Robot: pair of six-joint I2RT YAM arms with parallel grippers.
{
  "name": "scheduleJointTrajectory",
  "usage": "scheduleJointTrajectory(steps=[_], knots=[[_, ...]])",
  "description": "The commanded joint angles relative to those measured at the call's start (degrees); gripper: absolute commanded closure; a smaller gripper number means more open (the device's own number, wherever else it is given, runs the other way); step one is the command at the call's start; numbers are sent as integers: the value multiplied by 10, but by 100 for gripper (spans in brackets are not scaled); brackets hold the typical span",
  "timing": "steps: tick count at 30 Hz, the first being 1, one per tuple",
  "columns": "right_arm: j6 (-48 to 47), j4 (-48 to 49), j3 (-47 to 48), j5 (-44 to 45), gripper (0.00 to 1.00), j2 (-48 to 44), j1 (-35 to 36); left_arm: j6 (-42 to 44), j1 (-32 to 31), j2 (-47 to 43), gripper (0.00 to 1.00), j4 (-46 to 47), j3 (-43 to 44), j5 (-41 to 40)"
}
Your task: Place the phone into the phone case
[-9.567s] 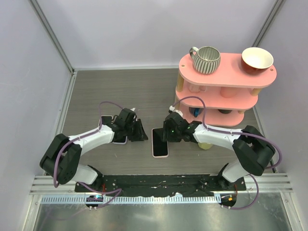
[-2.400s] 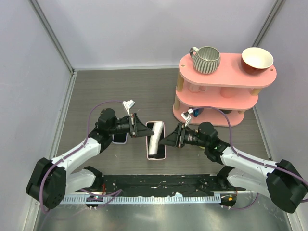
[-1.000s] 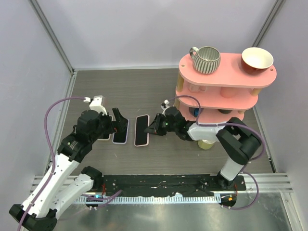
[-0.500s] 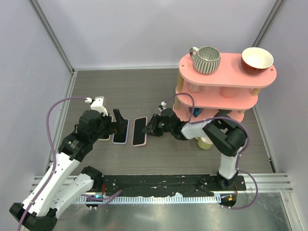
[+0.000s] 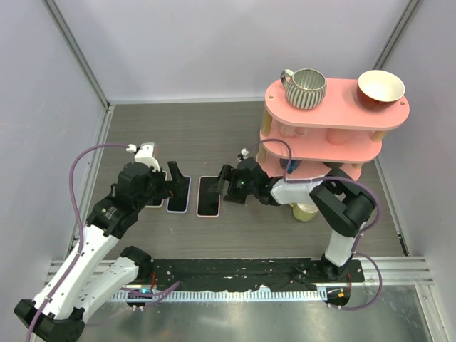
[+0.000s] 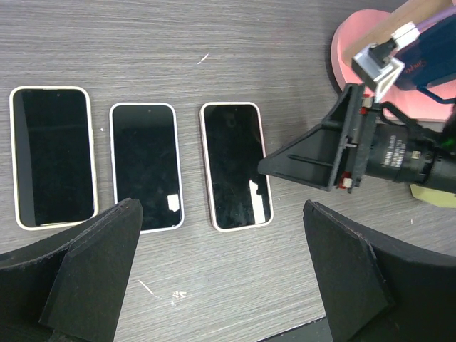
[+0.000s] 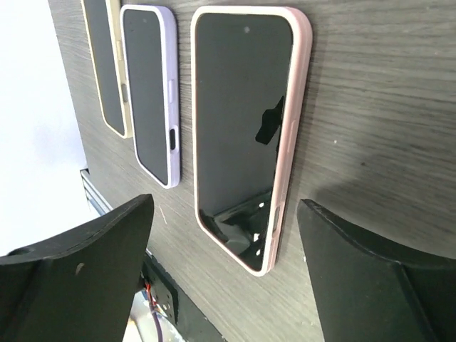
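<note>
Grey wood-grain table point(image 5: 214, 135), seen from the arms' side: the left gripper point(image 6: 219, 206) hangs with its jaws spread wide and empty above a row of three handsets. The phone point(image 7: 242, 121) lies flat, screen up, inside the pink case point(image 7: 288, 135) at the right end of that row, just beside a lilac-cased phone point(image 6: 144, 167), with a cream-cased one point(image 6: 52, 157) beyond it. The right gripper point(image 5: 225, 185) sits low at the pink case's right edge, its fingers parted and holding nothing.

The phone looks seated, though whether every corner has snapped under the rim cannot be told from these views. The main risk appears to be contact on the way out. A finger drawn back too low could catch the soft rim and drag the case into its lilac neighbour, or lever a loose corner up.

Farther back, the right arm's elbow lies close to the pink tiered shelf point(image 5: 335, 107) carrying a striped mug point(image 5: 306, 87) and a bowl point(image 5: 380, 87). A wide swing there could jolt them.
</note>
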Motion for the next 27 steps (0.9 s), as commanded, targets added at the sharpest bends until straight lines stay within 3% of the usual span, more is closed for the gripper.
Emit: scheduleJointTrajectory(steps=[1,6,12,14,22,27], knots=[[-35,-74,18,38,10,-90,4,6,2,-7,0,6,6,-3],[-163,-224,50,119,7,-210,34,6,2,-33,0,36,-4,15],[-206,-337,49,187,5,-341,49,-1,2,-78,0,83,-30,49],[-202,-374,46,211,4,-394,49,-1,2,-89,0,115,-36,96],[-187,-404,-18,323,1,-603,49,-43,2,-117,0,166,-38,174],[-209,-409,-43,335,1,-697,49,-57,2,-115,0,162,-38,187]])
